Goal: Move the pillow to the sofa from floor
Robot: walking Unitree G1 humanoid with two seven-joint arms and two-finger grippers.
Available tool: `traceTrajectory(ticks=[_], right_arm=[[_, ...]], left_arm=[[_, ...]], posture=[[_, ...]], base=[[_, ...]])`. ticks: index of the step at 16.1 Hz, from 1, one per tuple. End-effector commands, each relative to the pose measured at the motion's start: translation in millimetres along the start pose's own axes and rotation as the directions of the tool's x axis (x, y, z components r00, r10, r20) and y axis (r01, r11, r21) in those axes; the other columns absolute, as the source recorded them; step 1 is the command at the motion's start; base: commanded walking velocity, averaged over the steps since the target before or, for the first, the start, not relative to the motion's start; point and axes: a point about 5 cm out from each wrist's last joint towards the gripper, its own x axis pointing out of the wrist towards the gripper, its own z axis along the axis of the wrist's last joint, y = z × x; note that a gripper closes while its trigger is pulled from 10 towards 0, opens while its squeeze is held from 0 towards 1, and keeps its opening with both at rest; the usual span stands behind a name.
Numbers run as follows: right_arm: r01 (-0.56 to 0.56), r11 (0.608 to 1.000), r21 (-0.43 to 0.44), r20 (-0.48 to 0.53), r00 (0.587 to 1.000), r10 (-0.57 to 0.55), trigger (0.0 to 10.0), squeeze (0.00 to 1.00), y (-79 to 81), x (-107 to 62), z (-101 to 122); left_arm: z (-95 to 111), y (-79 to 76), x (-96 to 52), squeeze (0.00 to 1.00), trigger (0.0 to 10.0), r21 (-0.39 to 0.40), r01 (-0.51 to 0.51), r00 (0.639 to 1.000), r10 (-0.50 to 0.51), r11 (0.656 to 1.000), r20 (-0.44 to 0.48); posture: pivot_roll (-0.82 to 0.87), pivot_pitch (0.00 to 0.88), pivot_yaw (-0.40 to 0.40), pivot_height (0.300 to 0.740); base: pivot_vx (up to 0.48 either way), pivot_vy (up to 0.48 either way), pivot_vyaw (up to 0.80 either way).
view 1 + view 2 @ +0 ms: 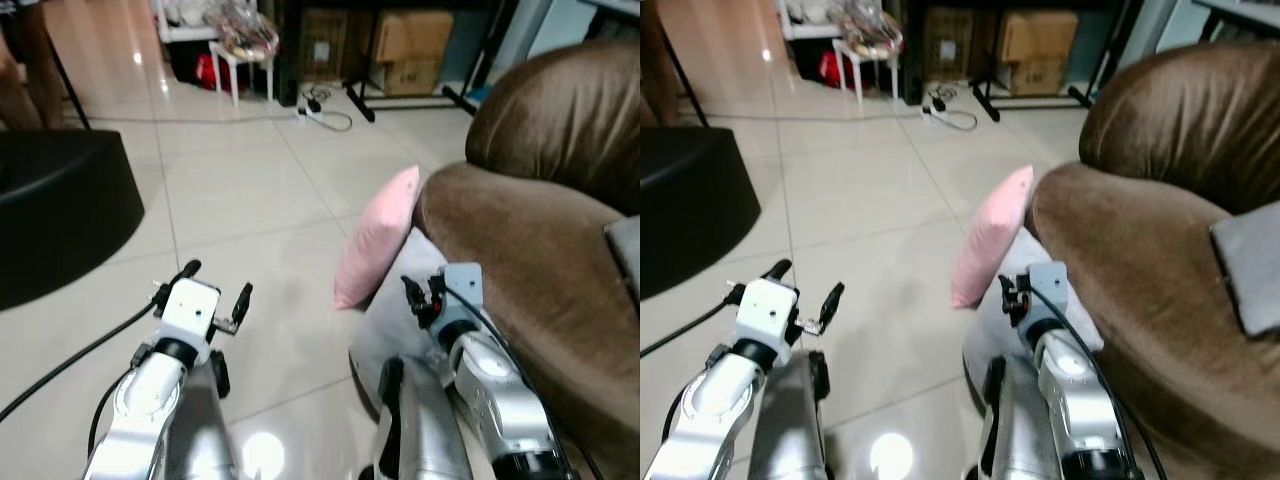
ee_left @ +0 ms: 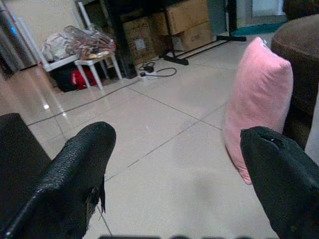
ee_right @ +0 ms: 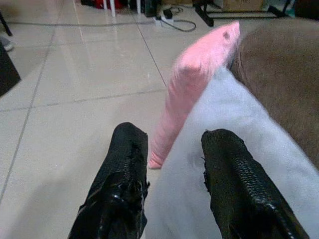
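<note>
**Inspector:** Nearest item first.

**Assistant:** The right gripper (image 1: 420, 292), raised in front of the brown sofa (image 1: 540, 240). Its two black fingers (image 3: 124, 174) stand parted with nothing between them, over a grey pillow (image 3: 224, 149) that leans against the sofa's front.

**Inspector:** The left gripper (image 1: 215, 290)?

**Assistant:** Held over bare tile floor (image 1: 250, 200), well out from the sofa. Fingers (image 2: 75, 164) spread wide, holding nothing.

**Inspector:** The pink pillow (image 1: 375, 238)?

**Assistant:** On the floor, standing on edge and tilted, touching the sofa's front at the armrest and just beside the grey pillow. Neither gripper touches it.

**Inspector:** Other items?

**Assistant:** A second grey cushion (image 1: 1250, 265) lies on the sofa seat. A black rounded object (image 1: 60, 210) sits on the floor well apart from the sofa. Beyond the sofa: cardboard boxes (image 1: 405, 45), a white stool (image 1: 245, 60), a power strip with cable (image 1: 320, 112).
</note>
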Motion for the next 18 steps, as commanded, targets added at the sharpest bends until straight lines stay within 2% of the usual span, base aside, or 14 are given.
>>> traceTrajectory(ticks=[1,2,3,4,6,9,12,13,14,17,18], right_arm=[[-0.006,1.0,-0.001,0.035,0.999,0.006,10.0,0.0,1.4,3.1,7.1],[-0.031,1.0,0.006,0.052,0.998,0.031,10.0,0.0,3.1,2.8,8.1],[-0.03,0.999,0.013,0.061,0.998,0.03,10.0,0.78,2.1,2.5,8.7],[-0.038,0.999,0.037,0.09,0.995,0.034,10.0,1.0,0.0,3.9,13.0],[-0.021,0.999,0.033,0.115,0.993,0.017,10.0,1.0,-5.5,9.5,19.1],[0.135,0.991,-0.017,0.119,0.984,-0.132,10.0,1.0,-26.4,27.5,29.4],[0.29,0.946,-0.148,0.063,0.957,-0.283,10.0,1.0,-48.3,45.2,33.7],[0.312,0.922,-0.229,0.012,0.948,-0.317,10.0,0.0,-55.5,49.5,30.3],[0.301,0.911,-0.281,-0.057,0.942,-0.33,10.0,0.0,-61.6,51.2,23.2],[0.247,0.918,-0.309,-0.186,0.931,-0.313,10.0,0.0,-65.9,50.8,5.1],[0.243,0.926,-0.29,-0.214,0.926,-0.31,10.0,0.0,-65.5,50.2,-0.6]], left_arm=[[2.5,-1.7,1.6,0.0,10.0,0.011,0.03,1.0,-0.03,0.999,0.004],[3.5,-2.1,2.0,0.0,10.0,0.014,0.042,0.999,-0.042,0.999,0.007],[4.2,-2.2,2.5,0.0,10.0,0.017,0.052,0.999,-0.052,0.998,0.01],[5.2,-2.6,3.7,0.0,10.0,0.015,0.068,0.998,-0.069,0.998,0.014],[6.5,-4.7,5.1,0.0,10.0,0.011,0.101,0.995,-0.101,0.995,0.019],[10.1,-15.1,4.1,0.0,10.0,-0.023,0.25,0.968,-0.249,0.968,0.036],[9.8,-17.2,3.0,0.0,10.0,-0.015,0.338,0.941,-0.338,0.941,0.021],[10.2,-16.6,2.5,0.0,10.0,-0.017,0.363,0.932,-0.363,0.932,0.018],[10.4,-16.3,1.5,0.0,10.0,-0.018,0.392,0.92,-0.391,0.92,0.016],[9.8,-17.3,-2.4,0.0,10.0,-0.037,0.458,0.889,-0.458,0.888,0.0],[9.8,-17.2,-2.9,0.0,10.0,-0.039,0.468,0.883,-0.469,0.883,-0.003]], posture=[[0.02,0.0,-0.092,0.389],[0.02,0.0,-0.089,0.389],[0.02,0.0,-0.089,0.389],[0.02,0.0,-0.082,0.389],[0.02,0.0,-0.077,0.389],[0.02,0.0,-0.065,0.389],[0.03,0.0,-0.054,0.389],[0.04,0.002,-0.054,0.389],[0.04,0.004,-0.053,0.389],[0.05,0.005,-0.05,0.389],[0.05,0.003,-0.048,0.389]], base=[[0.0,0.0,0.0],[0.0,0.0,0.0],[0.0,0.0,0.0],[0.0,0.0,0.0],[0.0,0.0,0.0],[0.0,0.0,0.0],[0.0,0.0,0.0],[0.0,0.0,0.0],[0.0,0.0,0.0],[0.0,0.0,0.0],[0.0,0.0,0.0]])
